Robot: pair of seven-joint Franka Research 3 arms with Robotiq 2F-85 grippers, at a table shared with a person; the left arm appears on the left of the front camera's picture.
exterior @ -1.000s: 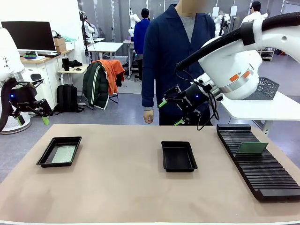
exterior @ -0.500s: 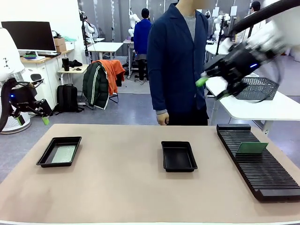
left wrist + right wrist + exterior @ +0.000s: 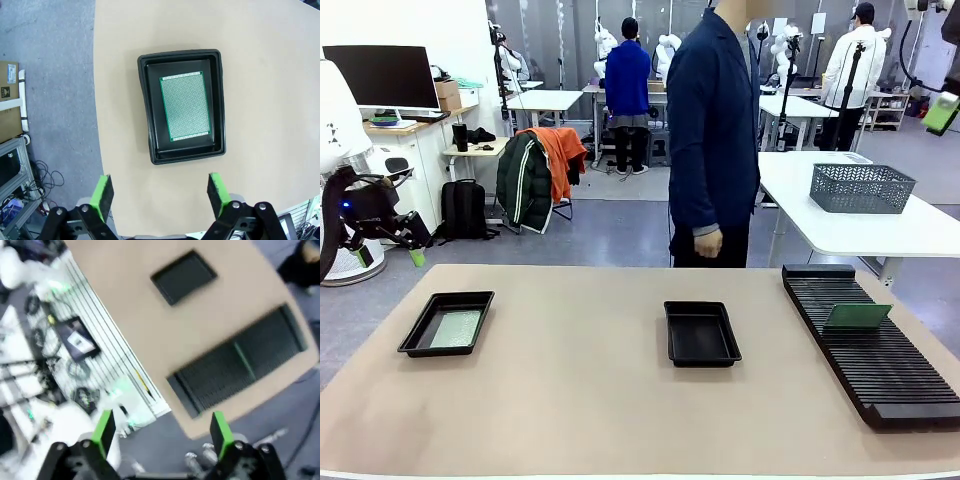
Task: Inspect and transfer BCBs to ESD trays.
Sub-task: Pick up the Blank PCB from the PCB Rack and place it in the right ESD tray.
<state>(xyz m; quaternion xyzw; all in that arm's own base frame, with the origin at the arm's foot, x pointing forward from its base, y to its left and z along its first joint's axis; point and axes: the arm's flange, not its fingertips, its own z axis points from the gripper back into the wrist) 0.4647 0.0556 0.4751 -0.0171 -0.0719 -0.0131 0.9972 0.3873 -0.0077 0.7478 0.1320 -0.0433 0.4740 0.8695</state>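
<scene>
Two black ESD trays lie on the tan table. The left tray point(image 3: 420, 335) holds a pale green BCB point(image 3: 457, 328); the middle tray point(image 3: 701, 333) has nothing in it. Another BCB point(image 3: 857, 316) stands in the black slotted rack point(image 3: 870, 365) at the right. My left gripper point(image 3: 388, 250) hangs open off the table's left side, and in its wrist view the gripper point(image 3: 161, 192) looks down from high up on the tray's rim point(image 3: 147, 100) and its BCB point(image 3: 186, 107). My right gripper point(image 3: 162, 432) is open, high above the rack point(image 3: 240, 367) and the middle tray point(image 3: 183, 277); one green fingertip point(image 3: 942, 112) shows at top right.
A person in a dark blue jacket point(image 3: 715, 130) stands at the table's far edge, one hand point(image 3: 707, 243) hanging down. A grey mesh basket point(image 3: 863, 187) sits on a white table behind the rack. The right wrist view is blurred by motion.
My right arm has swung up and to the right, from above the middle tray out to the top right corner. The person has shifted slightly to the right. The left arm has not moved.
</scene>
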